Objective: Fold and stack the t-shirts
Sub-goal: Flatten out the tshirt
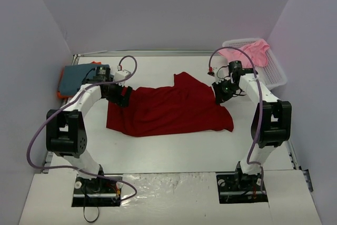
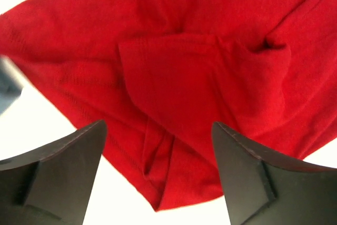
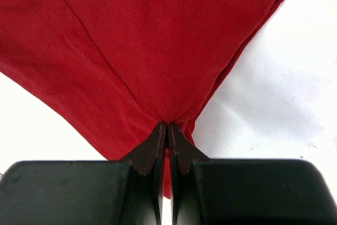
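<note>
The dark red t-shirt (image 1: pixel 168 110) lies spread across the middle of the table. My right gripper (image 1: pixel 220 94) is shut on its right edge; the wrist view shows the cloth (image 3: pixel 131 40) pinched between the jaws (image 3: pixel 168 130). My left gripper (image 1: pixel 122 98) is open at the shirt's upper left corner, its fingers either side of a folded sleeve (image 2: pixel 174 130). The teal-blue t-shirt (image 1: pixel 73 77) lies folded at the far left on top of the orange one (image 1: pixel 61 95). The light pink t-shirt (image 1: pixel 247 54) hangs in the basket.
The white lattice basket (image 1: pixel 271 72) stands at the back right by the wall. Purple cables loop over both arms. Walls close in on the left, back and right sides of the white table (image 1: pixel 174 151).
</note>
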Controlling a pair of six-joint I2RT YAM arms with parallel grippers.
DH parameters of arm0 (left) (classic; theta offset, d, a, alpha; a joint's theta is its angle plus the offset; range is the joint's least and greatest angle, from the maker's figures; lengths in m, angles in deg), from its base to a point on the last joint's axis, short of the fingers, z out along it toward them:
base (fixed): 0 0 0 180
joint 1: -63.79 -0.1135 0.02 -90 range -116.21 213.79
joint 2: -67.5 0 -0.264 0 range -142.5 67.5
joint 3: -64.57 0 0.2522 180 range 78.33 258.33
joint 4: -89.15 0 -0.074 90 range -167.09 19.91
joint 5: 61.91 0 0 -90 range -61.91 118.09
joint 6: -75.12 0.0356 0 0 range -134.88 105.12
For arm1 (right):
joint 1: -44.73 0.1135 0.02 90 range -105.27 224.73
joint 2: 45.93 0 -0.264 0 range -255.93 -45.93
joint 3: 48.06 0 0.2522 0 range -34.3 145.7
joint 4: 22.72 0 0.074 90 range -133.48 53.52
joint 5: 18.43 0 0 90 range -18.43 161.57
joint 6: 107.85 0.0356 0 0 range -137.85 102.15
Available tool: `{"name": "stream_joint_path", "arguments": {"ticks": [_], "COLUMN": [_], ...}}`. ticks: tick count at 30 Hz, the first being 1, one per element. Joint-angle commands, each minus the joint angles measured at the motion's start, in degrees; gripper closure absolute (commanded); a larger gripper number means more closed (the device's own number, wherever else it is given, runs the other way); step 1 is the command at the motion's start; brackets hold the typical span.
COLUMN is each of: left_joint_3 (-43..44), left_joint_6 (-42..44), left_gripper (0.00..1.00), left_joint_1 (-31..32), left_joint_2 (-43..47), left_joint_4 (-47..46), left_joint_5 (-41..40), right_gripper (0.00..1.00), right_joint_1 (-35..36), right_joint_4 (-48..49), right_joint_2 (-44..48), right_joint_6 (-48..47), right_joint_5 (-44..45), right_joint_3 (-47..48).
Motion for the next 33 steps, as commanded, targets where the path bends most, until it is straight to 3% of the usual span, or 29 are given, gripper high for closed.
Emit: {"name": "stream_joint_path", "arguments": {"ticks": [1,5,9,21,27,33], "left_joint_3": [4.2,5.0,7.5,12.2,12.7,11.8], "left_joint_6": [1.6,0.7,-0.1,0.1,0.6,1.2], "left_gripper": [0.22,0.31,0.33,0.43,0.54,0.55], "left_joint_1": [-1.1,-1.9,-2.4,-2.5,-2.5,-2.5], "left_joint_2": [-2.8,-5.8,-10.1,-17.0,-18.1,-18.7], "left_joint_4": [-2.0,-5.8,-6.5,-4.5,-3.1,-3.1], "left_joint_5": [5.7,6.3,7.2,10.4,10.0,8.0], "right_gripper": [1.0,1.0,1.0,1.0,1.0,1.0], "right_joint_1": [-0.4,-0.4,-0.5,-0.5,-0.5,-0.5], "right_joint_4": [0.0,0.2,0.2,0.3,0.4,0.4], "right_joint_2": [-0.1,-0.6,-1.6,-3.7,-4.0,-4.0], "right_joint_6": [1.2,1.4,1.5,1.5,1.3,1.3], "right_joint_5": [-0.5,-0.3,0.2,1.3,1.8,1.8], "right_joint_3": [-0.3,-0.6,-0.6,-0.5,-0.8,-0.9]}}
